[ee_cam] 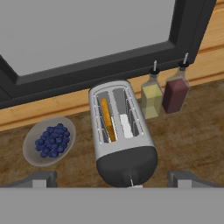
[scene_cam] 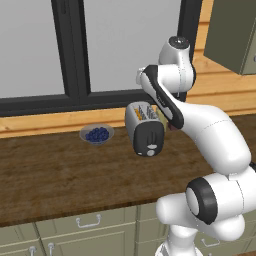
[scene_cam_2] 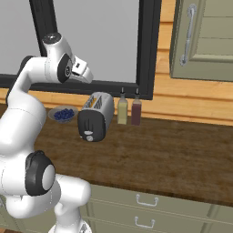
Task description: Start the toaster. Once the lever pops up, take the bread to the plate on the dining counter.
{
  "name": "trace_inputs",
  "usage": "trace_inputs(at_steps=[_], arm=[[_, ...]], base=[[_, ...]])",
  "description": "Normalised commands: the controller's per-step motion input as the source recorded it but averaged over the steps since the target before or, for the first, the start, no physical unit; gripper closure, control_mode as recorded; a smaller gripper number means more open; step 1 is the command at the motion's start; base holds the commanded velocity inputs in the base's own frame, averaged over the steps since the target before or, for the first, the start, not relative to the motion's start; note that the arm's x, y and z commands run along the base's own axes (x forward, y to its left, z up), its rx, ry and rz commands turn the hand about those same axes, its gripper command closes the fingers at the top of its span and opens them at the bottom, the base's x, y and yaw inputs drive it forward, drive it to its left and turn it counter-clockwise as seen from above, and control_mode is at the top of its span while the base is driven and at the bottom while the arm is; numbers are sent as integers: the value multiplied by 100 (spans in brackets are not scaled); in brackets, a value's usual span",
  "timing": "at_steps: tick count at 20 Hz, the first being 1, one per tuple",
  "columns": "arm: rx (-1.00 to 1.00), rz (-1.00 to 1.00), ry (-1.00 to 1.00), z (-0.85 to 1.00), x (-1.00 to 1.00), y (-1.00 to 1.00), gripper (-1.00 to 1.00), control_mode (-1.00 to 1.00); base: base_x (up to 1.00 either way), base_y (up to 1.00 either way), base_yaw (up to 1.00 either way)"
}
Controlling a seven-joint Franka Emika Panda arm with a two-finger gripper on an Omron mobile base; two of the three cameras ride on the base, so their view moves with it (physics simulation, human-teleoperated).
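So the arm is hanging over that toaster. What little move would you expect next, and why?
Probably a short descent toward the black end panel, to reach the lever. In the hand view the gripper hovers open above the toaster, touching nothing, and the bread sits down in a slot, so toasting looks not yet started.

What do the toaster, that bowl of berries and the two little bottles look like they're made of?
The toaster looks like brushed silver metal, with a smooth black end panel, probably plastic. The bowl reads as see-through, perhaps clear glass or plastic; its look leaves that open. The yellow bottle and dark red bottle seem clear glass or plastic, since their coloured contents show through.
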Motion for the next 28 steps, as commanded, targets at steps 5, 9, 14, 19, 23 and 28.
trace_inputs(at_steps=[5, 9, 14, 19, 23, 28], arm=[[0, 0, 0, 0, 0, 0, -100, -100], [0, 0, 0, 0, 0, 0, -100, -100], [0, 0, 0, 0, 0, 0, -100, -100], [0, 0, 0, 0, 0, 0, -100, -100], [0, 0, 0, 0, 0, 0, -100, -100], [0, 0, 0, 0, 0, 0, -100, -100]], base=[[0, 0, 0], [0, 0, 0], [0, 0, 0], [0, 0, 0], [0, 0, 0], [0, 0, 0]])
